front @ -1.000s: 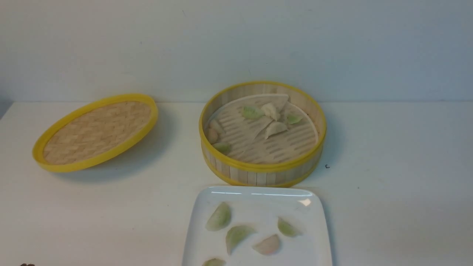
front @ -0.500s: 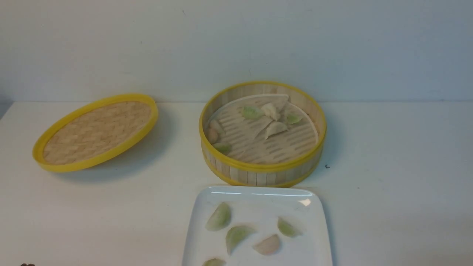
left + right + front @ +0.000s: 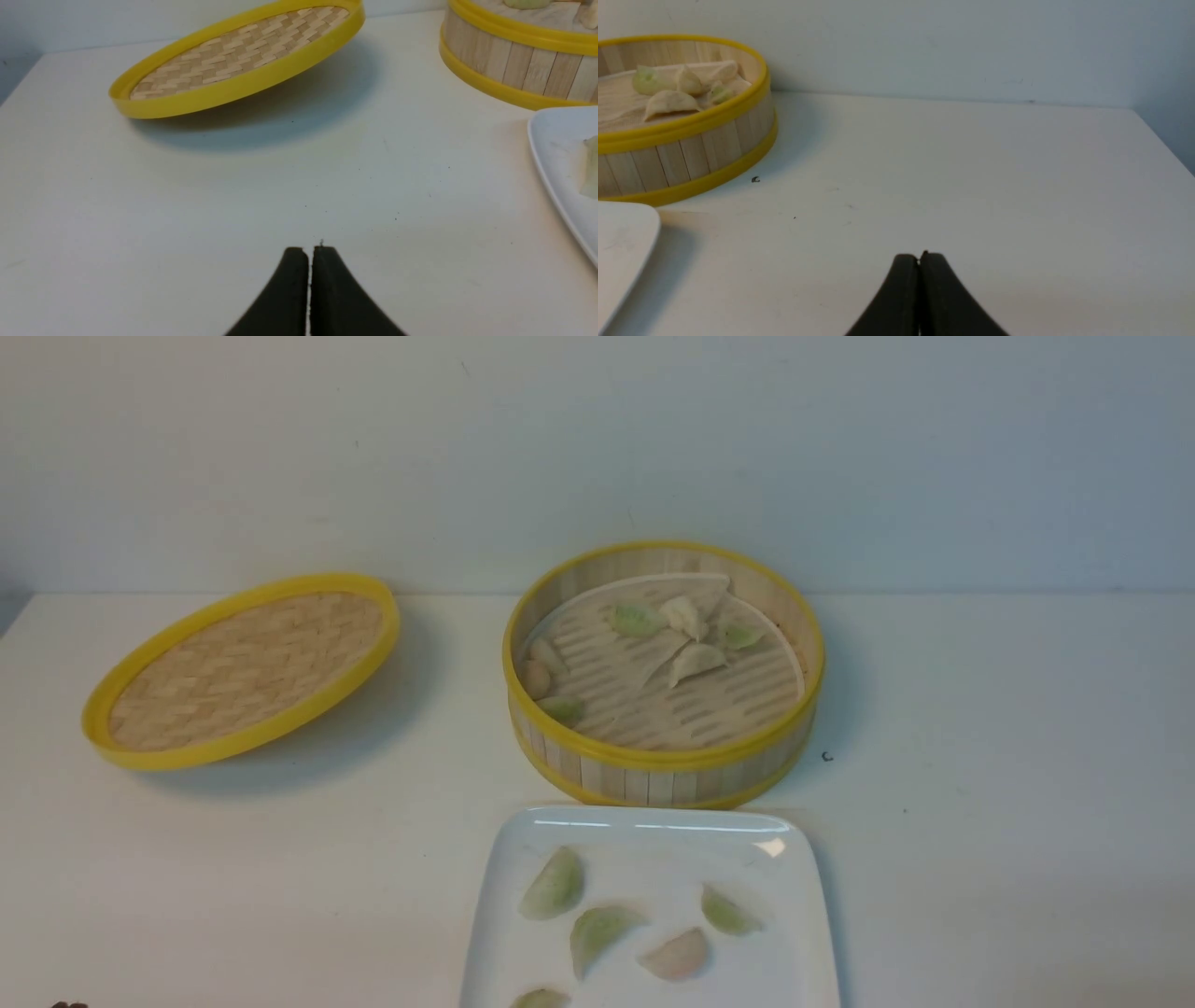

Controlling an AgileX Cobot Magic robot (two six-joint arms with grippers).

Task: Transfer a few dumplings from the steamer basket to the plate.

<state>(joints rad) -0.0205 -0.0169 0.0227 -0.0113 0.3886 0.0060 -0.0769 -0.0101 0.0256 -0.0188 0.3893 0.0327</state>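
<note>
In the front view we could not see the plate (image 3: 766, 896) in full: its near edge was cut off by the picture. One green dumpling (image 3: 541, 999) on it was cut off too, so we could not tell its whole shape. Four more dumplings (image 3: 602, 933) lay on the plate, three greenish and one pinkish, all well seen.

The steamer basket (image 3: 665, 761) stood on the tabletop (image 3: 980, 784), just beyond the plate's far edge. Inside it, a group of green and cream dumplings (image 3: 697, 663) lay toward the far right part of the floor, and others were close to its left wall. One green dumpling (image 3: 561, 710) there was partly hidden by the near rim. In both wrist views the basket and the plate were cut off.

Near the far left corner of the tabletop we saw the woven lid (image 3: 247, 672), which was tilted, with one side raised above a shadow. It stood apart from the basket, and no thing stood between them.

The left gripper (image 3: 310, 249) had its fingers pressed together, and the right gripper (image 3: 921, 256) also; both held nothing. Their lower parts were cut off.
</note>
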